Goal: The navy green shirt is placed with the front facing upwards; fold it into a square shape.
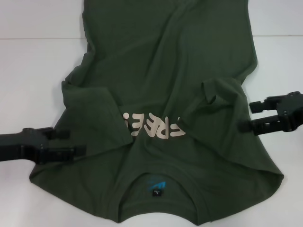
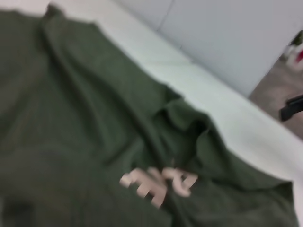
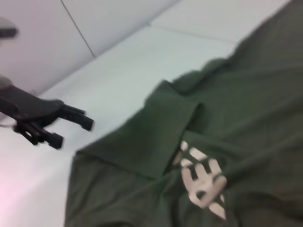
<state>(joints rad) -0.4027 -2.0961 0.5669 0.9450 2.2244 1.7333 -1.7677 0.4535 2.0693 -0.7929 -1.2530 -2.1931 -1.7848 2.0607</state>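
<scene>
Olive-green cotton: the navy green shirt [image 1: 165, 94] lies front up on the white table [image 1: 33, 71], collar nearest the robot, both sleeves folded inward, cream "FREE!" lettering [image 1: 154, 126] partly creased, blue-black neck label [image 1: 155, 188] showing. Left gripper [image 1: 78, 143] at the shirt's left edge, fingers apart, holding nothing. Right gripper [image 1: 245, 116] at the right edge, fingers likewise parted and empty.
</scene>
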